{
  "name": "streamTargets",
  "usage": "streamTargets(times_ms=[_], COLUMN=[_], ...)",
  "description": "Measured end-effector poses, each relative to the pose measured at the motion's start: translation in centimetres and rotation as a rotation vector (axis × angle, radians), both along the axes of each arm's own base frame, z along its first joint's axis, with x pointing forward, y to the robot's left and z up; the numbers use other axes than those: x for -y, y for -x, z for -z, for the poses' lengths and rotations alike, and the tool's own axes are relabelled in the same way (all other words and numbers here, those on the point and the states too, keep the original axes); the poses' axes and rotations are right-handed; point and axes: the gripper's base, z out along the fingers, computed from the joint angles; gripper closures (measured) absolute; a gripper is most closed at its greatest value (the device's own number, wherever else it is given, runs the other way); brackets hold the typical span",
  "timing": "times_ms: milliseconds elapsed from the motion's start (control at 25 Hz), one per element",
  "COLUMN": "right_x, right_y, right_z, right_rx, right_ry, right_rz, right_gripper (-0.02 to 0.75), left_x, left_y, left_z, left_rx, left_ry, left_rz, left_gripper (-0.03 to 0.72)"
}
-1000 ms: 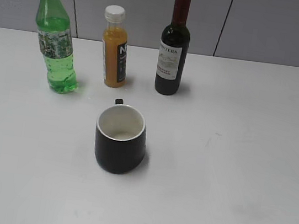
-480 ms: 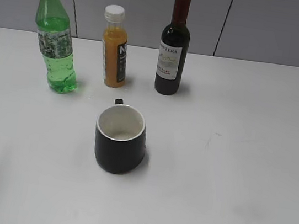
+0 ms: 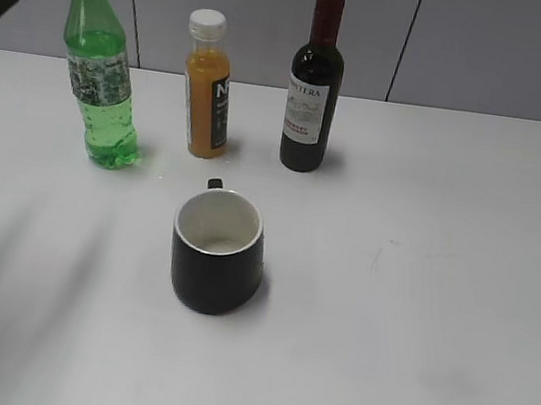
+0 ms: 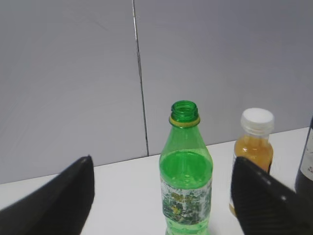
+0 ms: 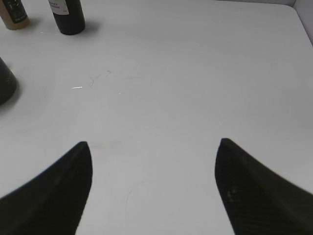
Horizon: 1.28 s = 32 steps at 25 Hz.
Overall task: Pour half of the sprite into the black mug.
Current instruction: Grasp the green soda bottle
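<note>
both grippers gape — left gripper (image 4: 161,196) faces sprite (image 4: 186,171).

Back row on table (image 3: 440,287), left to right: sprite (image 3: 99,78), juice bottle (image 3: 207,88), wine bottle (image 3: 315,83). Black mug (image 3: 217,251) stood in front, handle rearward.

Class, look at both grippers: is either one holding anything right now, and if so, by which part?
Nothing is held. The left gripper is open, its fingers apart from the sprite; the right gripper is open over bare table.
</note>
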Motion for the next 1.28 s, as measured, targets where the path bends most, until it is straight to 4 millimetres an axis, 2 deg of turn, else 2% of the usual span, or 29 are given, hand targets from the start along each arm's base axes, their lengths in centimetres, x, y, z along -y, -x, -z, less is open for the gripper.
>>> streamTargets(times_ms=[160, 440, 880, 1280], right_x=[0.0, 0.0, 0.0, 0.0], right_y=[0.0, 0.0, 0.0, 0.0], right_z=[0.0, 0.0, 0.0, 0.0], right_rx=[0.0, 0.0, 0.001, 0.001], right_ry=[0.0, -0.001, -0.001, -0.001], right_rz=[0.0, 0.0, 0.0, 0.0], right_gripper=[0.147, 0.147, 0.147, 0.147], left_x=[0.4, 1.2, 1.8, 1.9], left_y=[-2.0, -4.3, -5.9, -7.4], left_z=[2.4, 5.5, 8.7, 12.7], left_rx=[-0.019, -0.013, 0.037, 0.022], left_ry=[-0.014, 0.067, 0.054, 0.11], left_rz=[0.0, 0.02, 0.056, 0.026], left_gripper=[0.021, 0.019, 0.015, -0.004])
